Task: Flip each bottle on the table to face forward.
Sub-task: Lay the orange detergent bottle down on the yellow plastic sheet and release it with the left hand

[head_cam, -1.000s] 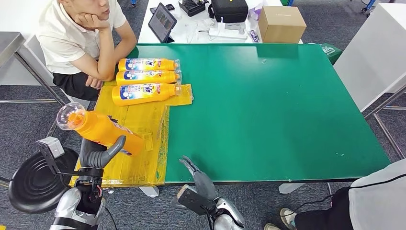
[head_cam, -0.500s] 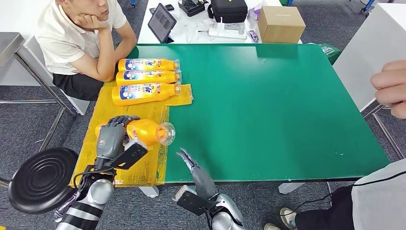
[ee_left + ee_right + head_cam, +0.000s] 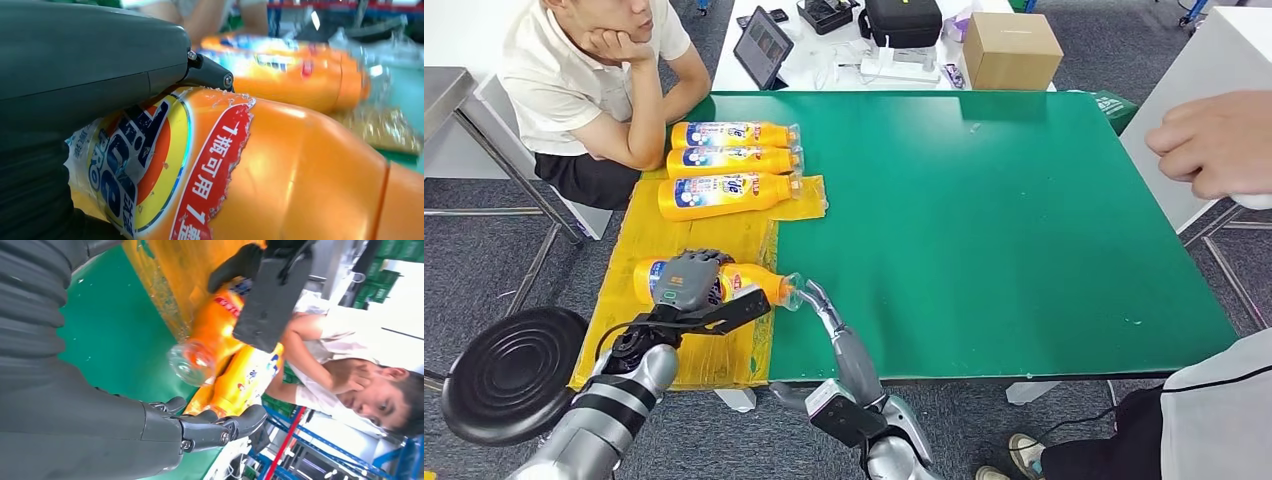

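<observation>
Fingers of the left hand [image 3: 689, 281] wrap over the orange bottle [image 3: 749, 279] — it lies on its side on the yellow sheet [image 3: 674, 235], label up. Right hand [image 3: 824, 306] — fingers spread, holding nothing — sits just beside the clear cap.

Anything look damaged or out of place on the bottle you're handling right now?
Yes: the label on the orange bottle under the left hand is torn, with a ragged white edge along its red band in the left wrist view. The bottle lies on the yellow mat, cap toward the green table, like the three bottles behind it.
</observation>
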{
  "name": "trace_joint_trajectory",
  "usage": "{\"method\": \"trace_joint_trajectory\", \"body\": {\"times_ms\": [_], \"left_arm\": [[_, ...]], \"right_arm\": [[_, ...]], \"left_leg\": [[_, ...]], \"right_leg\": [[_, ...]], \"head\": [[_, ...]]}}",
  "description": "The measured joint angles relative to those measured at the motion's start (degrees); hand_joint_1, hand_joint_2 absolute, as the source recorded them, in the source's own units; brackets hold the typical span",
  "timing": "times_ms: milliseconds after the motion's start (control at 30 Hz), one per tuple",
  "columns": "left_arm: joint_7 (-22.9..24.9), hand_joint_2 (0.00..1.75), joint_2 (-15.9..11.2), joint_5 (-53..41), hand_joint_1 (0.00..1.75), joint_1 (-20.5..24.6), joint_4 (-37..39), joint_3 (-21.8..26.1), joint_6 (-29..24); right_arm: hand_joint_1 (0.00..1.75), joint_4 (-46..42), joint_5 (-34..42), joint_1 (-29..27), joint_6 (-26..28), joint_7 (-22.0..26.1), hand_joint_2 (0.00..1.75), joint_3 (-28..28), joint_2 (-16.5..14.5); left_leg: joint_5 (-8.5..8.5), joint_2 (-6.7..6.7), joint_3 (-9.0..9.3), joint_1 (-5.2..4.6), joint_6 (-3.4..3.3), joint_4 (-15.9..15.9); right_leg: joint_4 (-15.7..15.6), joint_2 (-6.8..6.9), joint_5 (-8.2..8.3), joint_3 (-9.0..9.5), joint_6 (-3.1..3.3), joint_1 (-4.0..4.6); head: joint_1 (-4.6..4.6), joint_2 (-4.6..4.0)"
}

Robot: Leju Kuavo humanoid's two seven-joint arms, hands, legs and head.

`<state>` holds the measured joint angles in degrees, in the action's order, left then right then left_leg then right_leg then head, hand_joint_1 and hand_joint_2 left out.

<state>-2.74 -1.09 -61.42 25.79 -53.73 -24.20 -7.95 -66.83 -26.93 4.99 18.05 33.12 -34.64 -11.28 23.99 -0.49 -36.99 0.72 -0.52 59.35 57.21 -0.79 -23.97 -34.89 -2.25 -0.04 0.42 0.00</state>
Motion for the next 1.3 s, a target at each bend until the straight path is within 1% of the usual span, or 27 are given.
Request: {"method": "trace_joint_trajectory", "body": {"times_ms": [100,267,300,333,367,400,500,533,567,667,800,867,933,1000,1100,1167,1233,1300], "left_arm": [[-1.01,1.75,0.26,0.95,1.75,3.67,5.33,-0.02,1.47],[1.26,1.75,1.92,1.31,1.75,9.03,13.17,-0.04,4.00],[2.10,1.75,2.39,1.35,1.71,9.81,14.38,-0.04,3.78],[3.04,1.75,2.92,1.41,1.65,10.55,15.48,-0.04,3.46],[4.06,1.75,3.56,1.61,1.54,11.26,16.61,-0.03,3.24],[4.98,1.75,4.25,2.12,1.27,11.94,17.73,0.01,3.25],[5.88,1.75,6.19,5.98,0.24,14.05,20.95,0.86,4.61],[5.61,1.75,6.68,7.60,0.07,14.74,21.95,1.40,5.37],[5.20,1.75,7.10,9.05,0.00,15.36,22.93,1.98,6.19],[4.12,1.75,7.89,11.32,0.00,16.31,25.22,3.23,7.98],[3.15,1.75,8.63,12.49,0.00,16.42,26.98,4.08,9.06],[1.03,1.75,8.93,14.99,0.00,16.51,27.33,4.88,10.58],[-2.08,1.75,9.22,17.42,0.00,16.53,27.41,5.49,12.51],[-4.40,1.75,9.63,17.60,0.00,16.37,27.31,5.28,13.35],[-5.16,1.75,10.39,15.72,0.00,15.95,26.55,3.49,12.66],[-5.06,1.75,10.73,14.81,0.00,15.26,25.34,1.90,10.96],[-5.53,1.75,10.84,15.18,0.00,14.18,23.43,0.51,8.69],[-7.63,1.75,10.80,17.60,0.00,12.75,20.86,-0.38,7.30]], "right_arm": [[0.00,-0.77,0.72,-0.50,-0.79,0.38,1.75,-0.02,0.00],[0.00,-1.01,1.52,-1.22,-1.38,0.43,1.75,-0.04,0.00],[0.00,-1.00,1.67,-1.33,-1.47,0.43,1.75,-0.04,0.00],[0.00,-0.99,1.84,-1.40,-1.62,0.42,1.75,-0.04,0.00],[0.00,-0.98,1.96,-1.45,-1.81,0.42,1.75,-0.03,-0.01],[0.00,-0.94,2.04,-1.48,-2.02,0.41,1.75,-0.03,-0.02],[0.00,-0.61,2.21,-1.54,-2.40,0.40,1.75,-0.04,-0.13],[0.00,-0.42,2.30,-1.54,-2.41,0.42,1.75,-0.04,-0.18],[0.00,-0.18,2.41,-1.54,-2.35,0.46,1.75,-0.05,-0.24],[0.00,0.60,2.80,-1.54,-2.06,0.70,1.75,-0.07,-0.35],[0.00,1.45,3.14,-1.54,-1.77,0.88,1.75,-0.15,-0.41],[0.00,1.81,3.44,-1.53,-1.57,0.92,1.75,-0.15,-0.42],[0.00,2.23,3.97,-1.48,-1.36,1.14,1.75,-0.16,-0.42],[0.00,2.73,4.34,-1.37,-1.25,1.44,1.75,-0.24,-0.42],[0.00,3.36,4.41,-1.26,-1.30,1.68,1.75,-0.57,-0.42],[0.00,3.63,4.25,-1.26,-1.28,1.72,1.75,-0.73,-0.40],[0.00,3.81,4.03,-1.29,-1.18,1.72,1.75,-0.77,-0.39],[0.00,3.91,3.91,-1.31,-1.07,1.86,1.75,-0.77,-0.39]], "left_leg": [[-0.02,-0.02,0.01,0.00,0.01,0.00],[-0.03,-0.04,0.06,-0.01,0.00,0.00],[-0.03,-0.05,0.07,-0.01,0.00,0.00],[-0.03,-0.06,0.08,-0.01,0.00,0.00],[-0.03,-0.07,0.09,-0.01,0.00,0.00],[-0.04,-0.10,0.09,-0.01,-0.01,0.00],[-0.06,-0.17,0.10,-0.01,-0.04,0.00],[-0.06,-0.18,0.12,-0.02,-0.04,0.00],[-0.06,-0.19,0.14,-0.02,-0.04,0.00],[-0.06,-0.14,0.16,-0.02,-0.04,0.00],[-0.06,-0.13,0.17,-0.02,-0.04,0.00],[-0.06,-0.15,0.17,-0.02,-0.04,0.00],[-0.06,-0.18,0.18,-0.02,-0.04,0.00],[-0.06,-0.18,0.18,-0.02,-0.04,0.00],[-0.06,-0.18,0.17,-0.03,-0.05,0.00],[-0.06,-0.16,0.16,-0.04,-0.05,0.00],[-0.06,-0.15,0.15,-0.05,-0.05,0.00],[-0.06,-0.15,0.14,-0.05,-0.05,0.00]], "right_leg": [[0.00,0.00,0.00,0.02,0.00,0.00],[0.00,0.01,0.01,0.10,-0.01,-0.01],[0.00,0.02,0.01,0.10,-0.01,-0.01],[0.00,0.02,0.01,0.11,-0.01,-0.01],[0.00,0.04,0.01,0.13,-0.01,-0.01],[0.00,0.06,0.01,0.15,-0.01,0.00],[0.00,0.14,0.00,0.24,-0.01,-0.01],[0.00,0.15,0.00,0.27,-0.01,-0.01],[0.00,0.15,0.00,0.29,-0.01,-0.01],[0.00,0.14,0.00,0.31,-0.01,-0.01],[0.00,0.14,0.00,0.30,-0.01,-0.01],[0.00,0.15,0.00,0.31,-0.01,-0.01],[0.00,0.15,0.00,0.31,-0.01,0.00],[0.00,0.15,-0.01,0.31,-0.01,0.00],[0.00,0.15,0.00,0.31,-0.01,-0.01],[0.00,0.14,0.00,0.30,-0.02,-0.02],[0.00,0.14,0.00,0.30,-0.02,-0.02],[0.00,0.14,0.00,0.29,-0.02,-0.02]], "head": [[0.00,0.00],[0.01,0.00],[0.00,0.00],[-0.01,0.00],[-0.01,0.00],[-0.01,0.00],[0.00,0.00],[0.00,0.00],[0.00,0.00],[0.00,0.00],[0.00,0.00],[0.00,0.00],[-0.01,0.00],[-0.01,0.00],[0.00,0.00],[0.00,0.00],[0.00,0.00],[0.00,0.00]]}}
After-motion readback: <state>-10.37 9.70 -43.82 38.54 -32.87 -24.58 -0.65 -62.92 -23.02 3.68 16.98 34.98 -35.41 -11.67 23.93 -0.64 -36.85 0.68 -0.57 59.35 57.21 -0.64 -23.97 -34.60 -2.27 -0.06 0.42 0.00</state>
